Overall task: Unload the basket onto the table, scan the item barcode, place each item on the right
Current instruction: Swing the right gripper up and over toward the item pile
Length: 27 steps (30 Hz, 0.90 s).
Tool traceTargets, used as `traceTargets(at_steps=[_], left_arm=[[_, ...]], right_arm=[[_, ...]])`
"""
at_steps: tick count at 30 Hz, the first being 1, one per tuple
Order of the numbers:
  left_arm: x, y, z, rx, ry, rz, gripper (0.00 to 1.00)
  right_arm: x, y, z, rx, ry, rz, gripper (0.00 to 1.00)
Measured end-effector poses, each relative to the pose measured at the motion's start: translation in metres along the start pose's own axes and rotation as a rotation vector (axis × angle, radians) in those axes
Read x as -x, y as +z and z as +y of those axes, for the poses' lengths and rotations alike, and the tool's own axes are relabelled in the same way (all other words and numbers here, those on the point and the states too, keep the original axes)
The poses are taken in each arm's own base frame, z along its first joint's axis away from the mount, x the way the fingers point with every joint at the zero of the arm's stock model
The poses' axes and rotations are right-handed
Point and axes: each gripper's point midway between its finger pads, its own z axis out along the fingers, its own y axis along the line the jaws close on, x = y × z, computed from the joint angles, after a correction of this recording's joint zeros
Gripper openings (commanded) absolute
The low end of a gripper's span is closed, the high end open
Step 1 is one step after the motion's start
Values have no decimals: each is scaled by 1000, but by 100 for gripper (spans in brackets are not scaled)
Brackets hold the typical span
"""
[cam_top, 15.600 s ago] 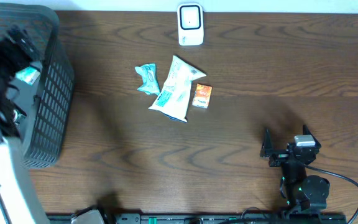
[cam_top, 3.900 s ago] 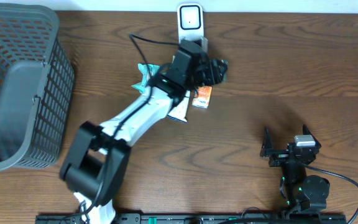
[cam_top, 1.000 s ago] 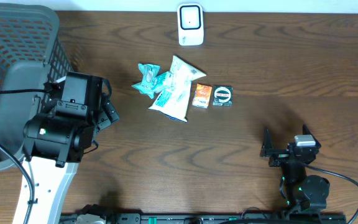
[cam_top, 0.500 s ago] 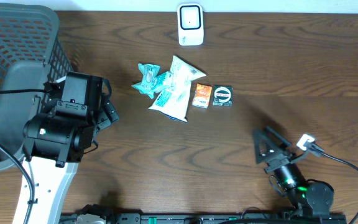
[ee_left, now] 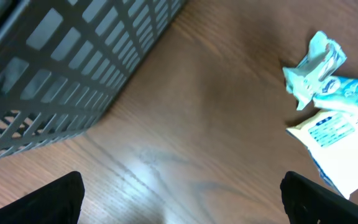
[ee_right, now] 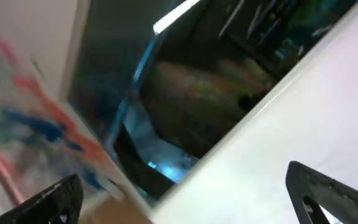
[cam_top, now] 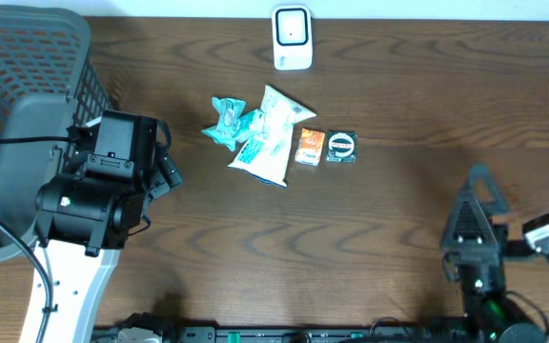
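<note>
Table (cam_top: 255, 248) is dark wood. The white scanner (cam_top: 292, 38) stands at the far edge, middle. The goods lie in a loose row just near of it, none in either tool: a teal wrapper (cam_top: 225, 121), a white pouch (cam_top: 270, 138) touching its right side, then a small orange packet (cam_top: 310, 147) and a small black packet (cam_top: 341, 147) with a round white mark, side by side. A grey mesh basket (cam_top: 27, 124) fills the far left corner. The left gripper (cam_top: 165, 164) hangs beside the basket's right wall, well apart from the row. In the left wrist view its fingers (ee_left: 48, 199) sit spread wide at the frame's lower corners, nothing between them, with basket mesh upper left and the teal wrapper and pouch at the right edge. The right gripper (cam_top: 475, 205) is at the near right, clear of everything. Its wrist view is blurred and points off the table; both fingers (ee_right: 328, 190) show far apart and empty.
</note>
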Motion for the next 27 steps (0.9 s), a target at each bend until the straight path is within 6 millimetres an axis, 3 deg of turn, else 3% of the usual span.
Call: traceTargets(at_steps=[2,6,8,11,15,17,20,23,27], left_arm=[[0,0,0,0,0,0,100],[0,0,1,3,1,-1,100],[0,0,0,3,1,0,100],[0,0,0,2,0,-2,100],[0,0,0,3,0,-1,100],[0,0,0,3,1,-1,100],[0,0,0,4,1,0,100],[0,0,0,4,1,0,100],[0,0,1,4,1,0,100]], right_arm=[[-3,19,5,-7,-87,73,99],[-34,65,-2,-21,-201,361,99],[-46,79,-7,-18,-206,449,99],[-78,100,-18,28,-142,663,99],[-111,107,-39,8,72,819,99],[-133,101,-63,-89,271,898,99],[-156,91,-78,-147,434,986,99],[-171,84,-77,-127,475,1050,99],[-180,84,-53,0,419,1094,99]])
